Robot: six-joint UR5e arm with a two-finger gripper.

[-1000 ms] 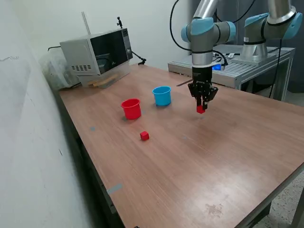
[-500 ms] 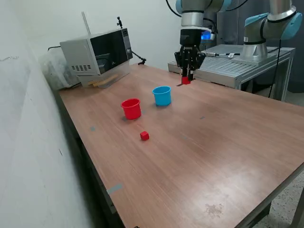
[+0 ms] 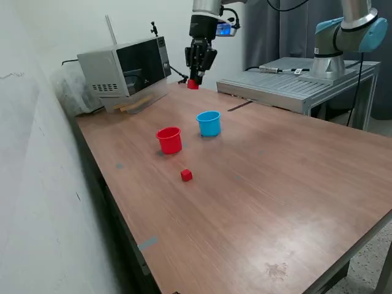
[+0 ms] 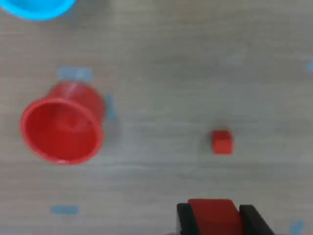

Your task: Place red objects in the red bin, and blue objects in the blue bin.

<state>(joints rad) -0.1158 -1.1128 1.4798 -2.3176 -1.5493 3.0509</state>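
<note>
My gripper point(image 3: 194, 78) hangs high above the table's far side in the exterior view, shut on a small red cube point(image 3: 193, 84). The wrist view shows that cube point(image 4: 215, 217) clamped between the two black fingers point(image 4: 185, 221). The red bin point(image 3: 169, 139) stands upright on the table, with the light blue bin point(image 3: 209, 123) to its right in the exterior view. Both also show in the wrist view, the red bin point(image 4: 62, 128) whole and the blue bin point(image 4: 36, 7) cut off at the edge. A second red cube point(image 3: 186, 175) lies on the table in front of the red bin; it also shows in the wrist view point(image 4: 222, 142). No blue cubes are in view.
A microwave point(image 3: 125, 66) stands at the back of the exterior view's left. A metal bench point(image 3: 294, 79) with a second robot arm point(image 3: 343, 30) is behind the table at the right. Small blue tape marks point(image 4: 64, 210) dot the wooden table point(image 3: 275, 202).
My gripper has risen and moved to the exterior view's left, from low over the table right of the blue bin to high above its far side, carrying the red cube.
</note>
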